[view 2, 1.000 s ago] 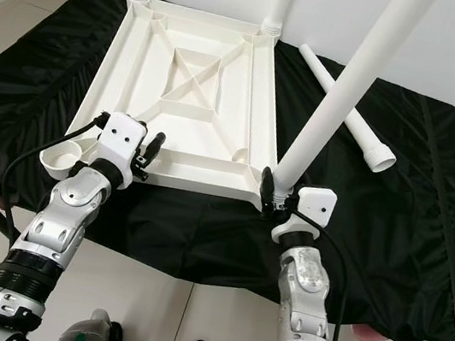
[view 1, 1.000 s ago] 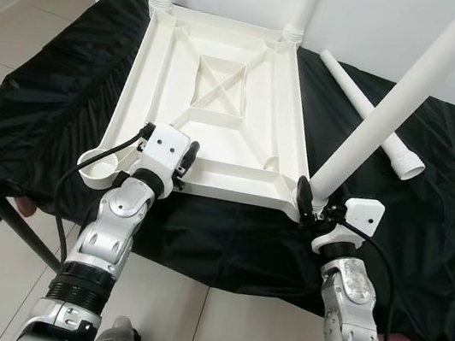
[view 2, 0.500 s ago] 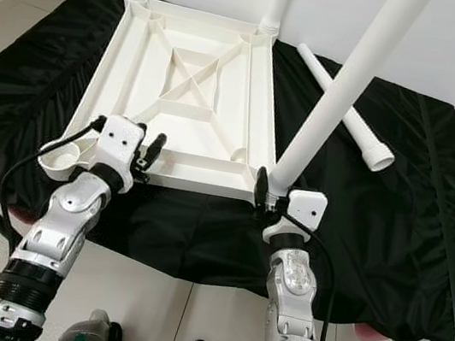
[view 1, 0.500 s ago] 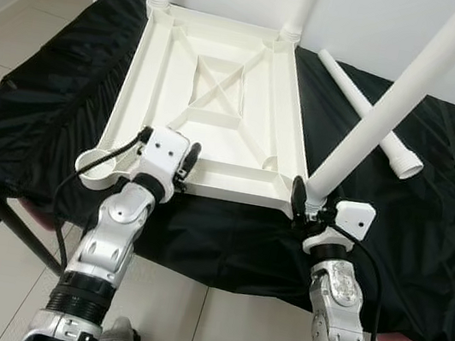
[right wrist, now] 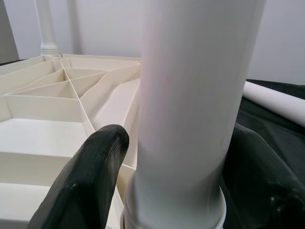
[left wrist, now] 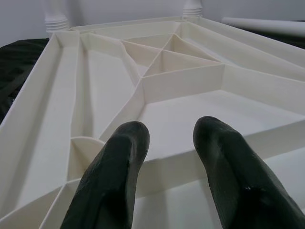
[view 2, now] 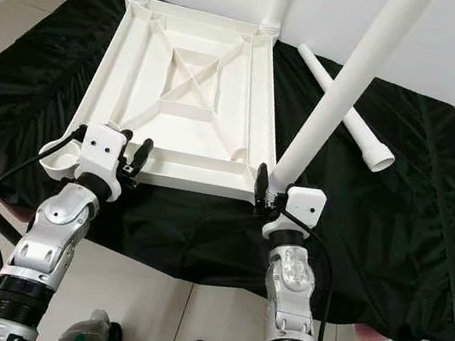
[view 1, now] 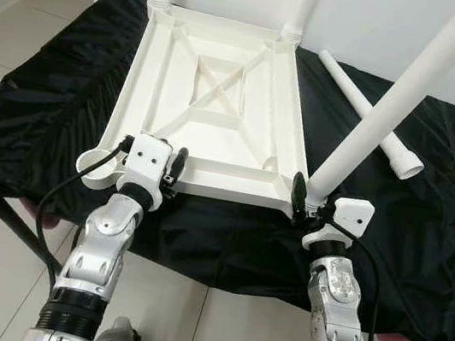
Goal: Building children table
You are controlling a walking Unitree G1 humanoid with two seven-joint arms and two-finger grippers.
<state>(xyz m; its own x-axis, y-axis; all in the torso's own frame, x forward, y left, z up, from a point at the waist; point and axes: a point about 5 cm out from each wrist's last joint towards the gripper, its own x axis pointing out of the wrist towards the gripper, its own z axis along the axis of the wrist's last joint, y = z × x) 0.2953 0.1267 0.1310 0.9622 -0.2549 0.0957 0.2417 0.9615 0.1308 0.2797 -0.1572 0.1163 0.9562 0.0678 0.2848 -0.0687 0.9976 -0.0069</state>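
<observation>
Black cloth [view 1: 429, 211] draped over support surface; pale tiled floor [view 1: 25, 26] around; white wall [view 1: 372, 20] behind.

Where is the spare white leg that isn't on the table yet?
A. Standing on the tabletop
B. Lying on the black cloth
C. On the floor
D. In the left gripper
B. The loose leg lies flat on the black cloth beside the upside-down tabletop, with neither gripper on it; the right gripper is clamped on a different leg at the near corner.
</observation>
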